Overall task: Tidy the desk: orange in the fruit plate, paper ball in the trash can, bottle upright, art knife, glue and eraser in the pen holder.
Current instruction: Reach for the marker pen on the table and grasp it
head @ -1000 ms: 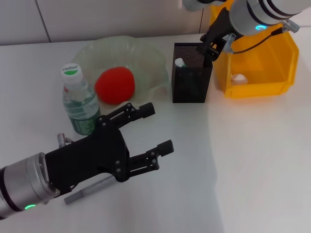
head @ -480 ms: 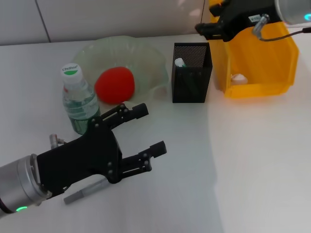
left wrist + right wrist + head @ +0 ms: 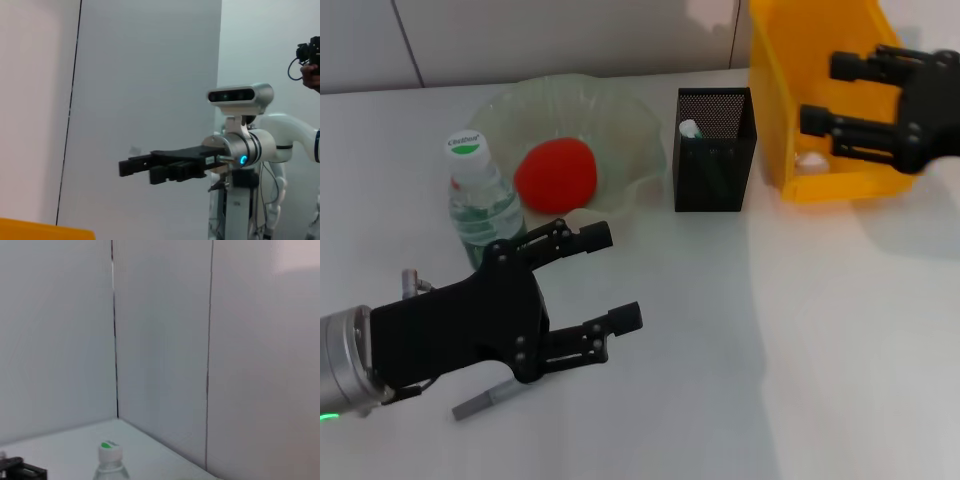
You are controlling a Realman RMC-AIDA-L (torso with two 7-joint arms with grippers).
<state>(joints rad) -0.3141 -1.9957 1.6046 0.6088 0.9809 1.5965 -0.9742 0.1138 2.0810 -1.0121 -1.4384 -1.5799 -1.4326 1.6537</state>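
The orange (image 3: 555,175) lies in the pale-green fruit plate (image 3: 630,125). The bottle (image 3: 480,205) stands upright beside it; its cap shows in the right wrist view (image 3: 110,450). My left gripper (image 3: 610,278) is open and empty, high over the desk (image 3: 720,330) in front of the bottle. A grey art knife (image 3: 495,397) lies partly under it. My right gripper (image 3: 825,92) is open and empty over the yellow trash can (image 3: 790,80), where a paper ball (image 3: 810,160) lies. The black pen holder (image 3: 715,160) holds a white-and-green item (image 3: 689,128). The eraser is out of view.
The grey wall (image 3: 570,35) runs behind the desk. In the left wrist view the right gripper (image 3: 150,169) shows farther off, with the trash can's rim (image 3: 45,233) in a corner. A bit of the left gripper (image 3: 20,473) shows in the right wrist view.
My right gripper has swung from above the pen holder to the right, over the trash can. My left gripper has drawn back toward the desk's front left, still open.
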